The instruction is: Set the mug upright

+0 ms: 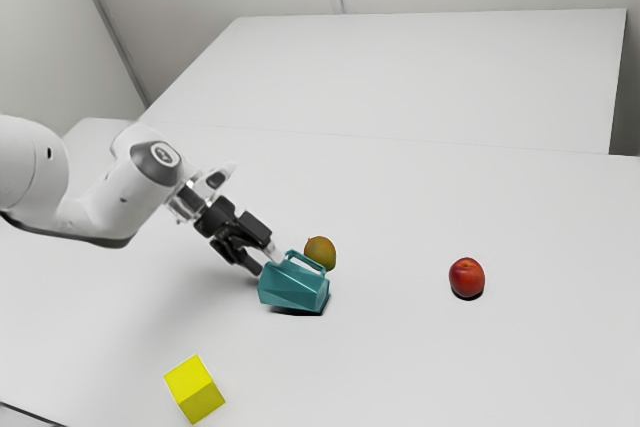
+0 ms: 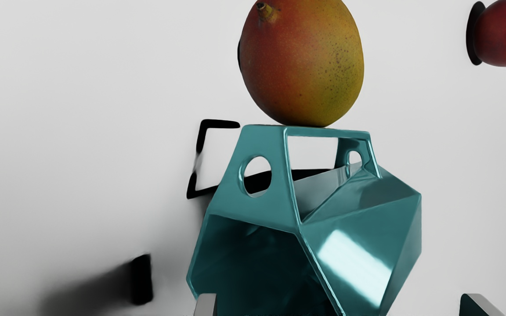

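Gripper [image 1: 267,264]: stands open with fingers [image 2: 205,305] apart, presumably for room around the mug [image 1: 293,290].
Mug: lies on its side, mouth [image 2: 262,267] towards gripper, handle [image 2: 257,210] up, likely steadied by flat facets [image 2: 354,254]; glossy teal.
Mango [image 1: 320,254]: rests near handle; speckled, ovoid.
Red fruit [image 1: 467,278]: sits well apart; smooth, rounded.

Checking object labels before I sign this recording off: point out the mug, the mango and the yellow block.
Mug [image 1: 290,289]: exterior view, on the side wall of its body.
Mango [image 2: 301,63]: wrist view, middle of its skin.
Yellow block [image 1: 189,378]: exterior view, on its upper face.
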{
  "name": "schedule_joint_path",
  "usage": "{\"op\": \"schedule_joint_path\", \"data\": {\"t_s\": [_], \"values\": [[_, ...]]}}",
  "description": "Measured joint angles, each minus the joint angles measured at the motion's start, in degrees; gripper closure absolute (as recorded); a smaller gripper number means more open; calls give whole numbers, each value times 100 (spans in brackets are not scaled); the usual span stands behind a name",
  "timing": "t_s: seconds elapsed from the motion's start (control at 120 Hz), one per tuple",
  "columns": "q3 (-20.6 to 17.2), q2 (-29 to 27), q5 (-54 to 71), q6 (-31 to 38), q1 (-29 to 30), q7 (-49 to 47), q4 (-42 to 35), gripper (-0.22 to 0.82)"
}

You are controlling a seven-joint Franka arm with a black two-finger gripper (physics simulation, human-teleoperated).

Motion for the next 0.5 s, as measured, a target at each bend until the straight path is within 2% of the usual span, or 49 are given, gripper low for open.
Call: {"op": "schedule_joint_path", "data": {"t_s": [0.5], "values": [[-25, -39, -974, -16, -102, 794, -287, 0]]}}
